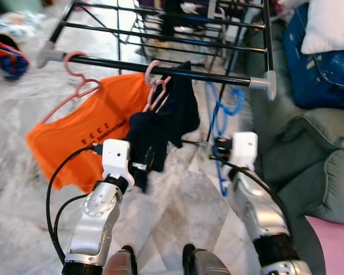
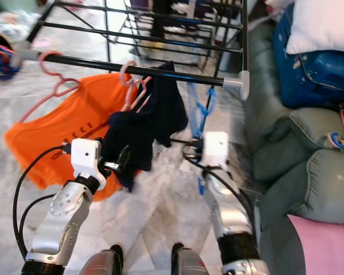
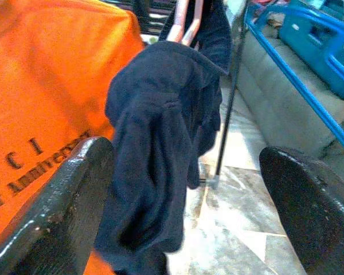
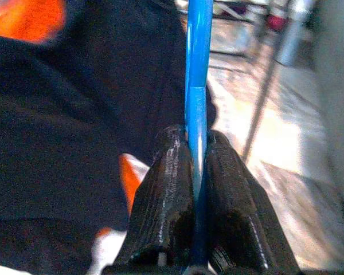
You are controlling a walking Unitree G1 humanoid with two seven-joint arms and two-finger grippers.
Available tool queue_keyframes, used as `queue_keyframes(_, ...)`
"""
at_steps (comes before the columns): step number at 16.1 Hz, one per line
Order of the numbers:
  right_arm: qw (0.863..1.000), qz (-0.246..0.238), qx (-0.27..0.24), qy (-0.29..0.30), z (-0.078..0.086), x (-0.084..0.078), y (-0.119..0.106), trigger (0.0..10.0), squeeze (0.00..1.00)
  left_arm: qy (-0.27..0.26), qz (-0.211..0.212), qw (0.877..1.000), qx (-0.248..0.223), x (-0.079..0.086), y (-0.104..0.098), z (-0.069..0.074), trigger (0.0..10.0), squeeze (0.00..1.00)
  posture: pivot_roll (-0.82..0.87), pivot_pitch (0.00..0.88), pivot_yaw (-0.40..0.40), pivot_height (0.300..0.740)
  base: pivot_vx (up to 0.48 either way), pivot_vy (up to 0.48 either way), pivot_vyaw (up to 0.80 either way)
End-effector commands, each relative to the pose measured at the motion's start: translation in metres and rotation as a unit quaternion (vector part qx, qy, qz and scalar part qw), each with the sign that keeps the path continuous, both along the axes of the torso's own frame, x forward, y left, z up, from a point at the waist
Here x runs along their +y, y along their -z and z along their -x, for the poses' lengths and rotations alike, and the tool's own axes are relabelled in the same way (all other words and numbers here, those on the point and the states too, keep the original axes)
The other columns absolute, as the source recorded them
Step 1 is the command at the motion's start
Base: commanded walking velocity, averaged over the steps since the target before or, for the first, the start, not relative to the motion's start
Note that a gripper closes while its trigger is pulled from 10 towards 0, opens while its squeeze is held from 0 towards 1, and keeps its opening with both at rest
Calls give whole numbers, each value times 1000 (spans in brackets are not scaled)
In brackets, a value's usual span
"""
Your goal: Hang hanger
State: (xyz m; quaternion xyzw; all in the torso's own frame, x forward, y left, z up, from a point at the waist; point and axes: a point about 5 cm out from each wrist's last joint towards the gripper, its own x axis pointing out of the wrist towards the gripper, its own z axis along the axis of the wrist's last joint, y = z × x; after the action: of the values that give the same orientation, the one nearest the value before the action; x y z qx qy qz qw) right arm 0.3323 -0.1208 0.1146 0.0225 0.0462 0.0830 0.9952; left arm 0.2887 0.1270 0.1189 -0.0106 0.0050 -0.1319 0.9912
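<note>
The drying rack (image 1: pixel 160 67) stands over the marble floor, its front rail already carrying 2 loaded pink hangers: an orange T-shirt (image 1: pixel 83 129) and, beside it, a dark navy garment (image 1: pixel 160 129). The blue hanger (image 1: pixel 221 123) hangs just under the rail near its right end, but whether its hook sits over the rail I cannot tell, so the hanging looks nearly done rather than finished. The right gripper (image 4: pixel 196 189) is clamped on the blue hanger's bar. The left gripper (image 3: pixel 183 189) has its fingers spread wide, near the navy cloth, holding nothing.
</note>
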Motion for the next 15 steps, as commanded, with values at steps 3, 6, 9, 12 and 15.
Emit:
queue_keyframes(3,1000,1,-1,-20,-7,7,-7,10000,0,5,-8,1000,5,1,1,2,10000,0,138,264,-53,740,0,0,0)
queue_keyframes(6,1000,4,4,-24,-20,10,-12,10000,0,7,-12,1000,6,2,1,2,10000,0,142,263,-47,740,0,0,0)
queue_keyframes(9,1000,3,-6,-1,-38,7,-29,10000,0,10,-12,1000,6,1,1,3,10000,0,145,264,-47,740,0,0,0)
queue_keyframes(12,998,-9,-49,29,-49,1,-50,10000,0,8,-12,1000,6,0,1,3,10000,0,152,264,-50,740,0,0,0)
queue_keyframes(15,997,-17,-74,22,-48,2,-57,10000,0,6,-11,1000,5,2,1,4,10000,0,157,263,-52,740,0,0,0)
